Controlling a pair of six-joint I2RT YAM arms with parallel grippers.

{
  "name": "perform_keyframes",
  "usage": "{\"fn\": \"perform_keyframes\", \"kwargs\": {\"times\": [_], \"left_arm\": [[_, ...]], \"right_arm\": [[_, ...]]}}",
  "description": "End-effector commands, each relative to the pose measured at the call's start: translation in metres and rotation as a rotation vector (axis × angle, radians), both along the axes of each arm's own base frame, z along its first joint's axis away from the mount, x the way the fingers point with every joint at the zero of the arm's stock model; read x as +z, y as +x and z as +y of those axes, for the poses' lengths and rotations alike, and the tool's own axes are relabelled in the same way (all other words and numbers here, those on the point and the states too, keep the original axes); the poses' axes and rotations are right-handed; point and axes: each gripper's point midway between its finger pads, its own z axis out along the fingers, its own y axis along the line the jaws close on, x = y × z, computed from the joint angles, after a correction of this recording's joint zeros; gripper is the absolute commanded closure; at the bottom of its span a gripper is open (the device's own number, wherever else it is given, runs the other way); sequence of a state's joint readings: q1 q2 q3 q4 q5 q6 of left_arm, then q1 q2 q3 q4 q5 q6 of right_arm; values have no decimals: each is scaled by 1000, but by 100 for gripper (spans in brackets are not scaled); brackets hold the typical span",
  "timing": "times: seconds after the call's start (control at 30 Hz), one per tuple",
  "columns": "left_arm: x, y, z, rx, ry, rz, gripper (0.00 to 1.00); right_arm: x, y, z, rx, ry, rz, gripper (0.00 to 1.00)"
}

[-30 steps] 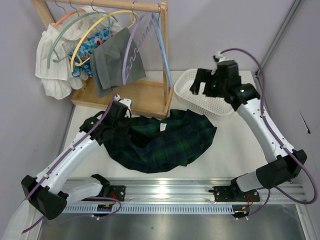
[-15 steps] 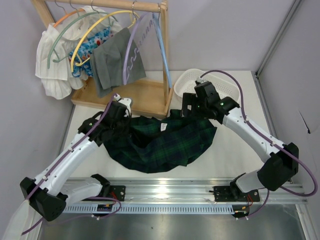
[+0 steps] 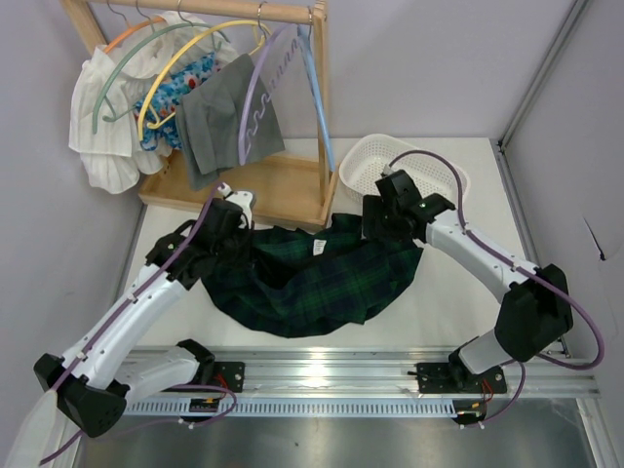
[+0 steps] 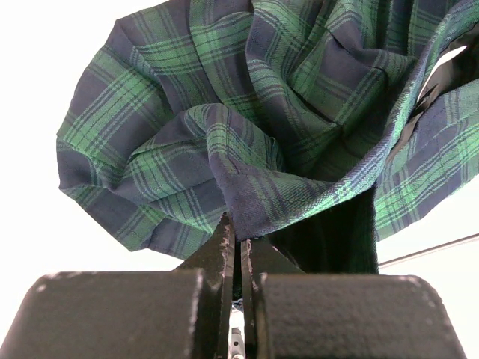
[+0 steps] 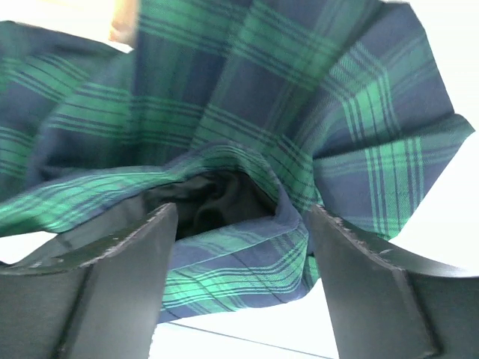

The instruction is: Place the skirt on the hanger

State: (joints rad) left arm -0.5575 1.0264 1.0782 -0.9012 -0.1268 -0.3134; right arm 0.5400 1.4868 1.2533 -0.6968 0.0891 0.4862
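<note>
The dark green and navy plaid skirt [image 3: 312, 278] lies spread on the table between both arms, its small white label [image 3: 317, 247] showing near the top edge. My left gripper [image 3: 231, 226] is shut on a fold of the skirt's [image 4: 299, 112] left edge, the cloth pinched at the fingertips of the left gripper [image 4: 238, 228]. My right gripper [image 3: 378, 222] is low over the skirt's upper right edge. In the right wrist view the right gripper [image 5: 239, 217] stands open, a bunched fold of skirt [image 5: 247, 97] between its fingers. The lavender hanger [image 3: 252, 93] hangs on the rack.
A wooden rack [image 3: 283, 185] stands at the back left with a grey garment [image 3: 219, 127], a white ruffled garment [image 3: 97, 127], a light blue hanger [image 3: 317, 88] and a yellow hanger [image 3: 208, 32]. A white basket [image 3: 434, 175] sits just behind the right gripper.
The right arm has swung from above the basket down and left onto the skirt's upper right edge. The left gripper keeps its hold and has barely shifted.
</note>
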Motion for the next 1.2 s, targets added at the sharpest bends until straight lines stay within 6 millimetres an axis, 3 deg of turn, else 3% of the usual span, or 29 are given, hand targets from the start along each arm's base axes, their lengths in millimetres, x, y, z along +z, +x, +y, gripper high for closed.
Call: {"fn": "perform_keyframes", "kwargs": {"times": [0.0,0.1,0.17,0.37,0.47,0.5,0.57,0.6,0.77,0.97,1.0,1.07,1.13,1.17], "left_arm": [[20,4,0,17,-46,-59,100],[21,2,6,32,-27,-62,100],[22,2,7,40,-25,-69,100],[29,2,9,46,-35,-92,100],[30,1,14,60,-22,-98,100],[31,1,15,66,-23,-102,100],[33,0,16,70,-25,-110,100],[33,0,16,74,-27,-109,100],[33,3,17,85,-24,-121,100],[43,11,5,70,-65,-129,100],[52,15,0,60,-81,-132,100],[89,20,-9,49,-136,-177,100],[99,23,-14,49,-133,-162,100],[130,25,-15,48,-165,-216,100]], "right_arm": [[-16,1,1,-10,-25,16,25],[-17,-2,3,-5,-19,15,33],[-19,-6,-2,-7,-32,11,33],[-30,0,-15,-53,-70,-7,46],[-31,3,-18,-65,-82,-7,65],[-30,4,-20,-68,-92,-12,80],[-26,6,-24,-79,-106,-22,96],[-22,4,-29,-88,-127,-27,100],[17,1,-36,-91,-110,-114,100],[63,-21,-56,-122,-68,-180,100],[68,-23,-59,-129,-60,-189,100],[91,-26,-66,-148,-27,-215,100],[112,-28,-66,-143,5,-245,100],[123,-30,-64,-131,28,-261,100]]}}
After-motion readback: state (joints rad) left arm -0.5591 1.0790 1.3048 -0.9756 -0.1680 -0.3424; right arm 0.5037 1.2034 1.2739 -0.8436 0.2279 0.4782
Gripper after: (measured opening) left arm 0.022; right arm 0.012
